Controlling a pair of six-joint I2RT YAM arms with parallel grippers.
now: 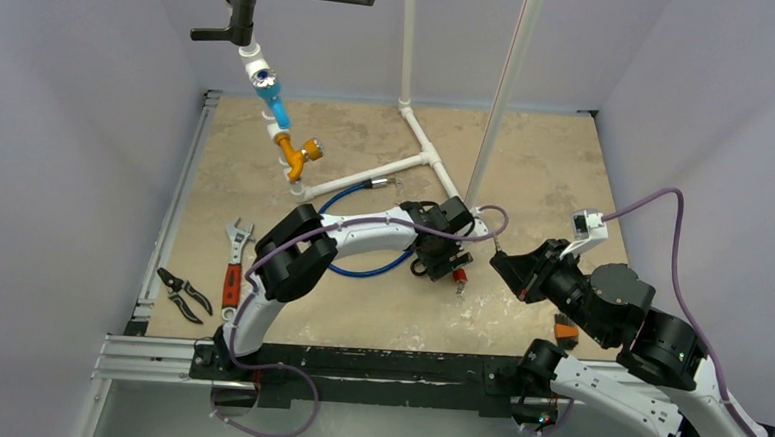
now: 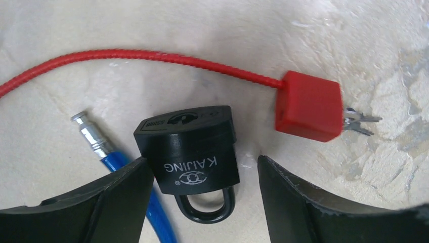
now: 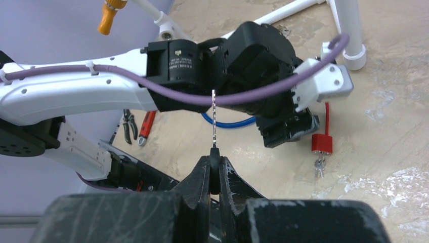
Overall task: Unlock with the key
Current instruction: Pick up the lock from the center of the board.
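As right hand (image 3: 214,166) grips key (image 3: 214,132), padlock (image 2: 195,157) closed

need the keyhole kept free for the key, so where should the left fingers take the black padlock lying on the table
Grip the black plastic padlock across its body's two long sides, coming down from above: it lies flat, and the left arm's fingers straddle it. That leaves the keyhole end and the shackle uncovered.
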